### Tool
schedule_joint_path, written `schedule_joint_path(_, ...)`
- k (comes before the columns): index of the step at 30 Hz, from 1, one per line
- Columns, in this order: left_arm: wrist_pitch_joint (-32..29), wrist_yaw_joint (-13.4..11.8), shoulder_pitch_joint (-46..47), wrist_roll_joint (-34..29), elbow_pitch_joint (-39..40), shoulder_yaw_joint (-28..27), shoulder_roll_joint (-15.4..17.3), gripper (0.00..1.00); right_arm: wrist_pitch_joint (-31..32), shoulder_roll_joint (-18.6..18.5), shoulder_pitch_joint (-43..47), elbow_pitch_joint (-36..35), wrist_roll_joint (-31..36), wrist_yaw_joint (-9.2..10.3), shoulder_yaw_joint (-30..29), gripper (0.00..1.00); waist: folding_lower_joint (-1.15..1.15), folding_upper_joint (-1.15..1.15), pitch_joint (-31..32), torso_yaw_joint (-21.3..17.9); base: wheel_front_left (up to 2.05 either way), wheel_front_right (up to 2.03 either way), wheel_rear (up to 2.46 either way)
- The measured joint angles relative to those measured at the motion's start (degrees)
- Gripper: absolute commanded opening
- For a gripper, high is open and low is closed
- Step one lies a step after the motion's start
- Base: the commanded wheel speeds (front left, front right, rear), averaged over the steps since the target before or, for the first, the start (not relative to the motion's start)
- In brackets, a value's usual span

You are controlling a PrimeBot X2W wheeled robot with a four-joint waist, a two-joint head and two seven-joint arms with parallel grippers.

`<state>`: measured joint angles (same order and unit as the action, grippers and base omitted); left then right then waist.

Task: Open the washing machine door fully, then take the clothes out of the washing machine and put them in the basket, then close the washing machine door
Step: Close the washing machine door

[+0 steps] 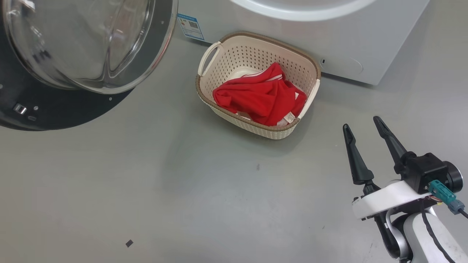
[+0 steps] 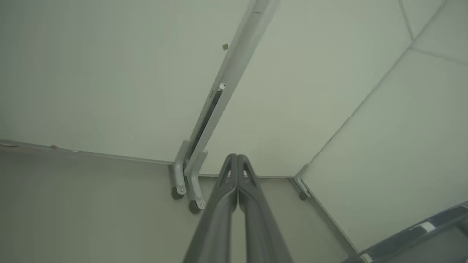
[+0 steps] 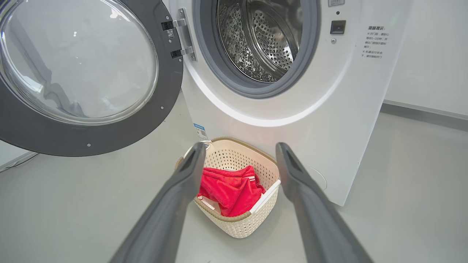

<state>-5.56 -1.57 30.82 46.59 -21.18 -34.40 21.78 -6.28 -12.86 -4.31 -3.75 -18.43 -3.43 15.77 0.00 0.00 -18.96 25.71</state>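
The washing machine (image 3: 340, 109) stands with its door (image 3: 78, 73) swung wide to the left, and the steel drum (image 3: 267, 40) shows no clothes. Red clothes (image 1: 261, 96) with white trim lie in the cream basket (image 1: 256, 47) on the floor before the machine; the right wrist view has the clothes (image 3: 230, 188) and basket (image 3: 237, 226) too. My right gripper (image 1: 363, 124) hangs open and empty, to the right of the basket and nearer me, fingers pointing toward the machine (image 1: 329, 40). My left gripper (image 2: 237, 157) is shut on nothing, aimed at a wall corner. The door (image 1: 87, 47) fills the upper left of the head view.
Grey floor (image 1: 182, 190) spreads around the basket, with a small dark scrap (image 1: 129, 243) lying on it. White partition panels on small wheeled feet (image 2: 193, 197) stand ahead of the left gripper. A white wall with a grey skirting (image 3: 424, 109) runs to the right of the machine.
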Motion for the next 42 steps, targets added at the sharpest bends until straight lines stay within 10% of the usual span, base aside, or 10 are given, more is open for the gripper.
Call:
schedule_joint_path(14, -9.1, -4.8, 14.6, 20.6, -14.3, -13.9, -6.1, 0.0, 0.3, -0.4, -0.5, -0.5, 0.0, -0.02, -0.5, 1.0, 0.0, 0.0, -1.6, -2.7, 0.0, 0.0, 0.0)
schedule_joint_path(42, -16.0, -5.7, 21.7, 21.7, -33.8, -15.5, -3.8, 0.0, 0.4, -0.2, -0.5, -1.3, 0.0, -0.01, 0.1, 1.0, 0.0, 0.0, -1.6, -5.0, 0.0, 0.0, 0.0)
